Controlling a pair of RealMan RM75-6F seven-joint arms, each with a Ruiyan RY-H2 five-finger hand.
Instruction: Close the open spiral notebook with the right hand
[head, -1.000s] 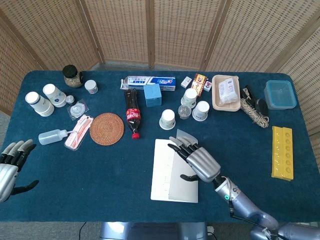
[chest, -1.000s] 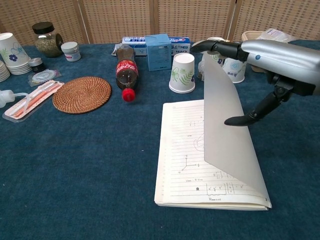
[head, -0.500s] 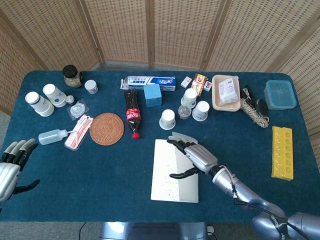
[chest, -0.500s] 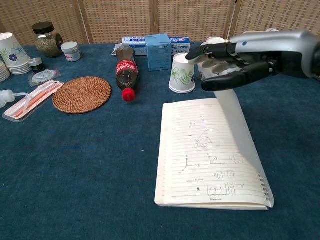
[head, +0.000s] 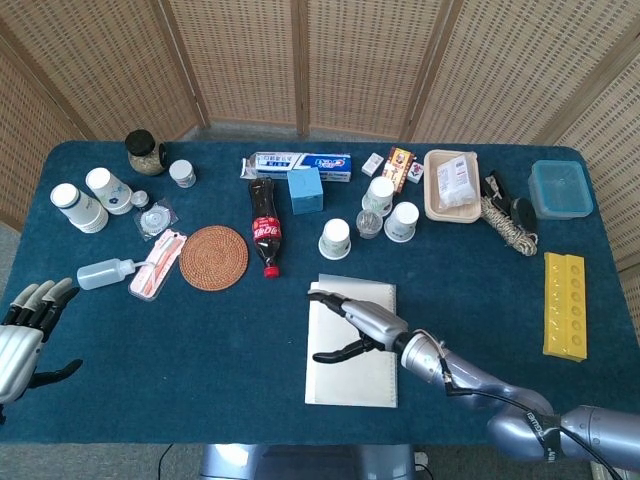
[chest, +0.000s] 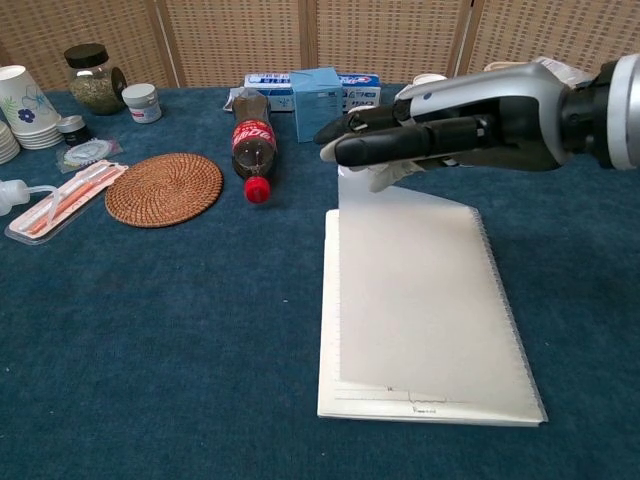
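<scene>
The spiral notebook lies on the blue table with its pale cover folded over the pages, spiral along the right edge. Only a thin strip of lined page shows at its near edge. The cover's far left corner still looks slightly raised. My right hand hovers over the notebook's far end, fingers stretched out to the left and thumb apart, holding nothing. From the head view the right hand reaches across the notebook. My left hand sits at the table's left edge, fingers spread and empty.
A cola bottle lies just left of the notebook's far end, beside a woven coaster. A blue box and paper cups stand behind the notebook. A yellow tray lies far right.
The cover has swung from upright over to the left and now lies on the pages. My right hand followed it leftward and flattened out. The left hand has hardly moved.
</scene>
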